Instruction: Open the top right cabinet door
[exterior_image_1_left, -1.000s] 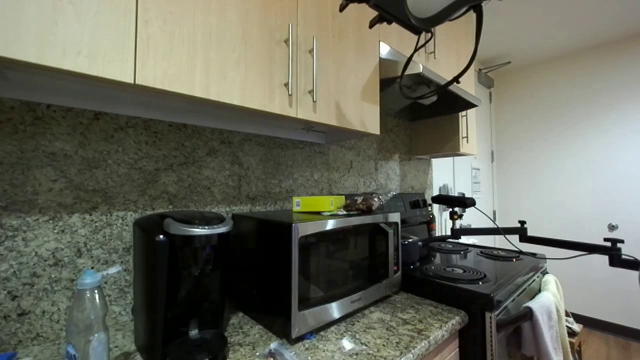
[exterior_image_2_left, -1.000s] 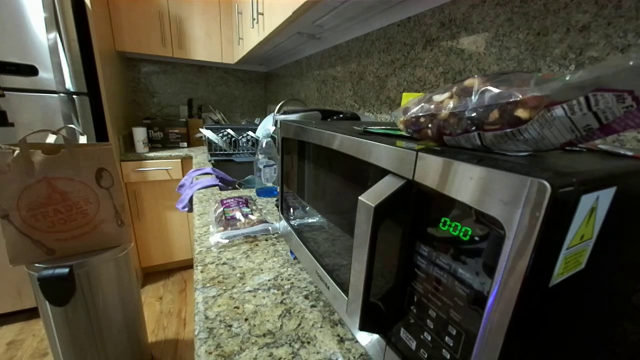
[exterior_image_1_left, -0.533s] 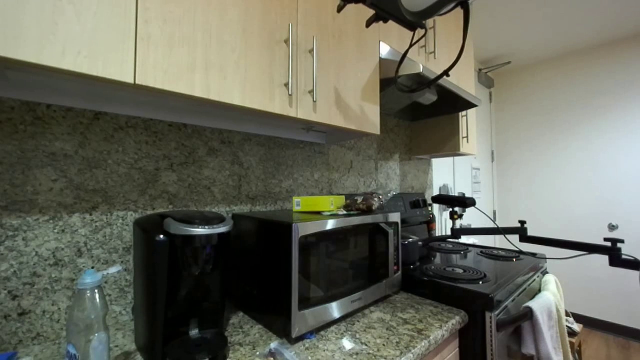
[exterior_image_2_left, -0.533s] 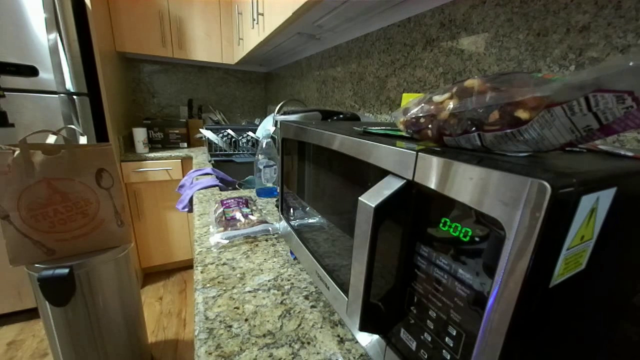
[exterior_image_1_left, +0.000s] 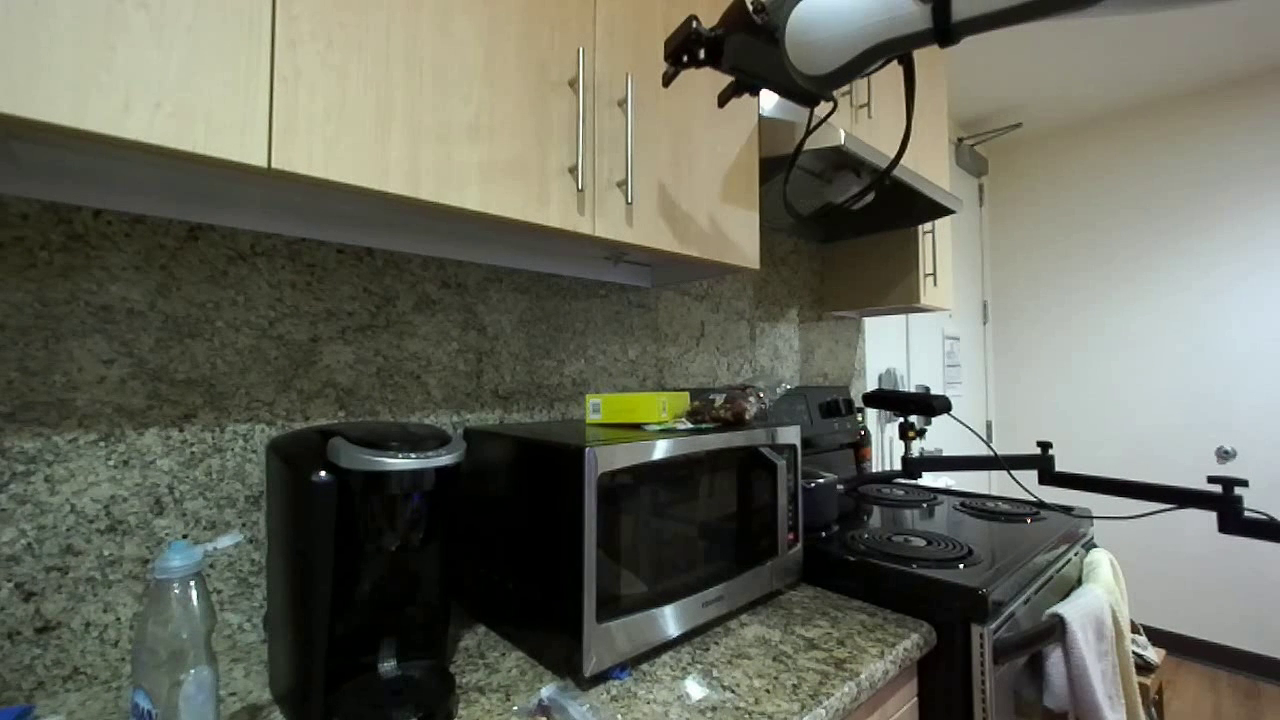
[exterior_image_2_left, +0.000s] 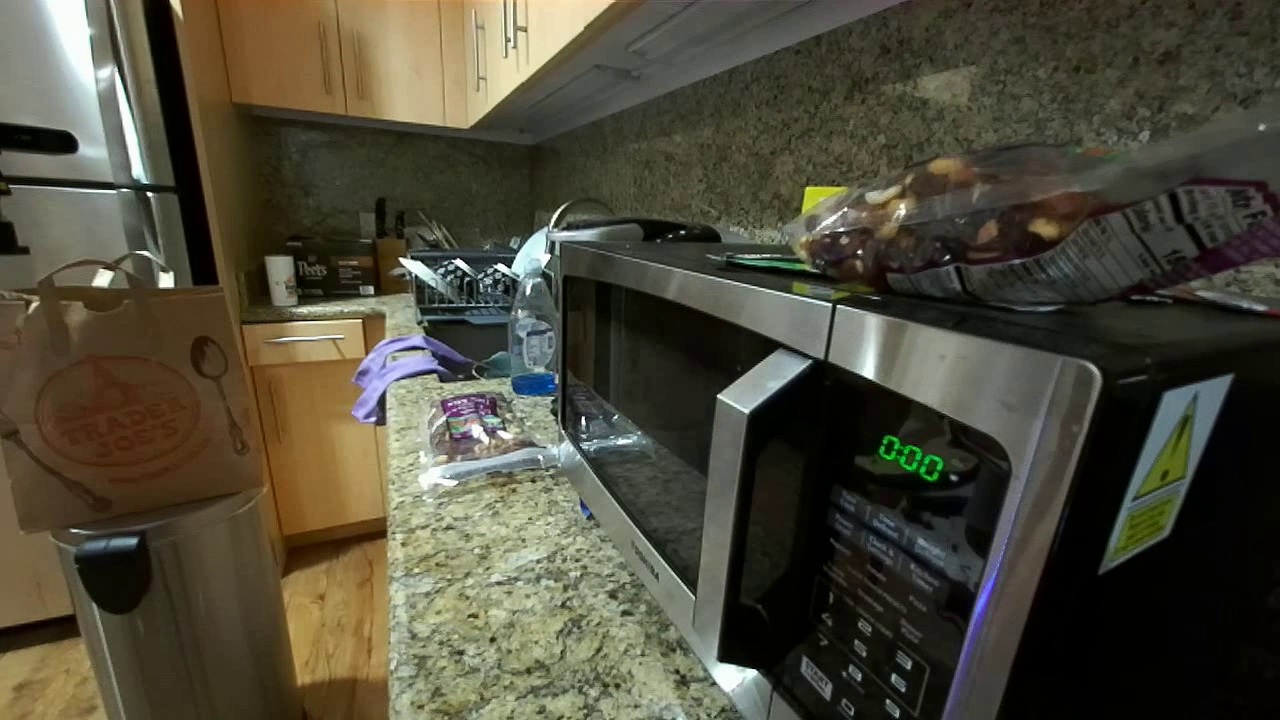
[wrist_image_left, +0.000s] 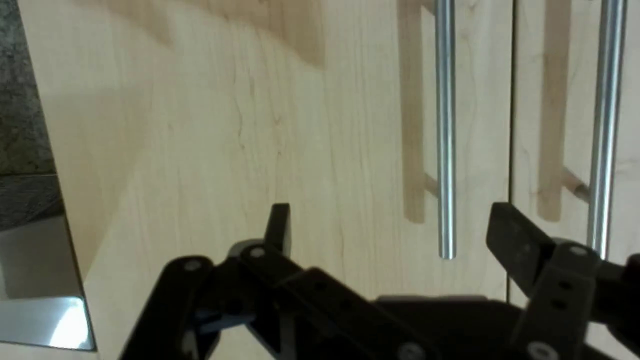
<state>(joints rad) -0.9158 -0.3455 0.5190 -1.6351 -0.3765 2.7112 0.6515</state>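
The top right cabinet door (exterior_image_1_left: 680, 160) is a closed, tall beige wood panel in an exterior view. Its slim vertical metal handle (exterior_image_1_left: 627, 138) runs along its left edge. My gripper (exterior_image_1_left: 697, 88) is in front of the door's upper part, right of the handle, and covers some of the panel. The wrist view stands upside down; the door (wrist_image_left: 280, 125) fills most of it. There my gripper (wrist_image_left: 390, 217) is open and empty. One end of the handle (wrist_image_left: 446, 150) shows between the two fingers, touching neither. The gap in depth is hard to tell.
The wider matching door (exterior_image_1_left: 430, 100) is just left, its handle (exterior_image_1_left: 578, 120) close by; it also shows in the wrist view (wrist_image_left: 607, 125). A range hood (exterior_image_1_left: 850, 190) adjoins on the right. Below stand a microwave (exterior_image_1_left: 690, 530), coffee maker (exterior_image_1_left: 360, 560) and stove (exterior_image_1_left: 910, 545).
My gripper and arm have moved down and slightly left in an exterior view, so more of them shows. The hanging cable has shifted left with them. The door stays closed.
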